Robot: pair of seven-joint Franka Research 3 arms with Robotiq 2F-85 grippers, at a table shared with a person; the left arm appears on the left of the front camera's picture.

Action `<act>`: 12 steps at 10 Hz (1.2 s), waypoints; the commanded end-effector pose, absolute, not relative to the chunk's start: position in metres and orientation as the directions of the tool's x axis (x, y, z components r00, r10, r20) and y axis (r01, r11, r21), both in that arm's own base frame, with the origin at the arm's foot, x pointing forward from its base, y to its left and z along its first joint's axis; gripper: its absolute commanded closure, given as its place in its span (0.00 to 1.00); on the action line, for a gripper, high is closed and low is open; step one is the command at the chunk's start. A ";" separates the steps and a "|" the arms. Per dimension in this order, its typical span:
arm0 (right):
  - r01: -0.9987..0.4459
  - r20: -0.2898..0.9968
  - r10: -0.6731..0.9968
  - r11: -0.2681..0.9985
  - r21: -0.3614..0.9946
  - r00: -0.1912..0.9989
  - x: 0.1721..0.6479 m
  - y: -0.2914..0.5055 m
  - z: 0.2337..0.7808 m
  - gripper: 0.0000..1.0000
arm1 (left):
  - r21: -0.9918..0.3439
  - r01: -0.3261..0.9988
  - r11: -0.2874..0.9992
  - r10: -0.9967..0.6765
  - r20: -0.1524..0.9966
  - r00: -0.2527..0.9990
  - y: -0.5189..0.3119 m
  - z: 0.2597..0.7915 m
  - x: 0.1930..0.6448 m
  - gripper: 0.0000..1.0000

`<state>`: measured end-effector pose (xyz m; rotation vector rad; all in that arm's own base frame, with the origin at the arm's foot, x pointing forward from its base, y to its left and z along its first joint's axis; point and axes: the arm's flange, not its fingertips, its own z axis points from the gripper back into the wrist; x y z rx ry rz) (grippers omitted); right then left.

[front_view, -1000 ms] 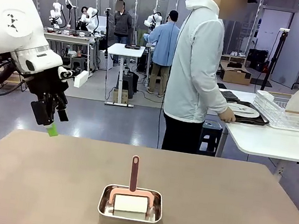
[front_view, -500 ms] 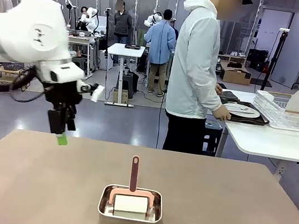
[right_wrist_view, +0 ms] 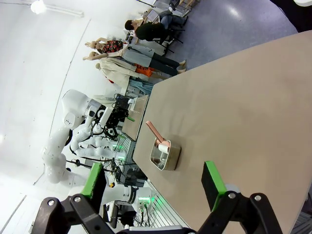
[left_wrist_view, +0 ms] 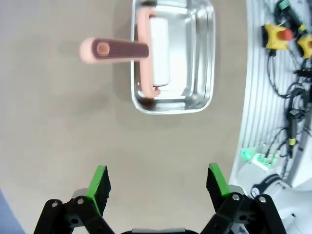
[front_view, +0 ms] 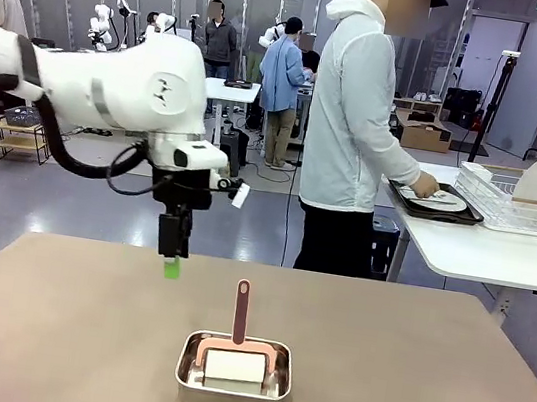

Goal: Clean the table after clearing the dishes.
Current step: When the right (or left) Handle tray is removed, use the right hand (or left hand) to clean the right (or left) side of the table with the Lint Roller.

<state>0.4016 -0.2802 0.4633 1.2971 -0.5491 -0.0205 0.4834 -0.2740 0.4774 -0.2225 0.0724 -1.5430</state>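
beyond the far left corner of the steel pan (front_view: 229, 399), the left gripper (front_view: 171, 266) hangs above the bare brown table (front_view: 403, 383), pointing straight down, well apart from the pan and touching nothing. the pan sits near the robot's edge of the table and holds a roller (front_view: 241, 313) with a white drum and a pink handle that rises toward the person's side. from the left wrist, the left gripper (left_wrist_view: 157, 181) has its green pads spread wide with only tabletop between them, and the pan (left_wrist_view: 195, 95) and the roller (left_wrist_view: 117, 48) lie ahead of the fingertips. the right gripper (right_wrist_view: 153, 179) is likewise spread wide and empty, high up and far from the pan (right_wrist_view: 171, 157). far to the right of the pan, off the brown table, the dishes (front_view: 433, 197) lie on a dark tray on a white side table (front_view: 483, 255), where a person's hand (front_view: 422, 188) rests on them, beside a wire rack (front_view: 511, 205).
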 end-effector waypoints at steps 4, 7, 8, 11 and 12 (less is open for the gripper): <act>-0.302 0.386 -0.312 0.285 0.910 0.868 0.398 -0.278 0.465 0.00 | -0.243 0.970 -0.017 -0.998 0.063 -0.002 -0.319 0.454 0.517 0.00; -0.302 0.386 -0.312 0.285 0.910 0.868 0.398 -0.278 0.465 0.00 | -0.289 0.957 -0.017 -1.000 0.025 -0.010 -0.354 0.433 0.526 0.00; -0.302 0.386 -0.312 0.285 0.910 0.868 0.398 -0.278 0.465 0.00 | -0.298 0.955 0.006 -0.999 0.033 0.016 -0.360 0.430 0.529 0.00; -0.302 0.386 -0.312 0.285 0.910 0.868 0.398 -0.278 0.465 0.00 | -0.313 0.947 0.074 -0.997 -0.007 0.075 -0.374 0.417 0.538 0.00; -0.302 0.386 -0.312 0.285 0.910 0.868 0.398 -0.278 0.465 0.00 | -0.331 0.941 0.075 -0.997 -0.006 0.077 -0.378 0.413 0.541 0.00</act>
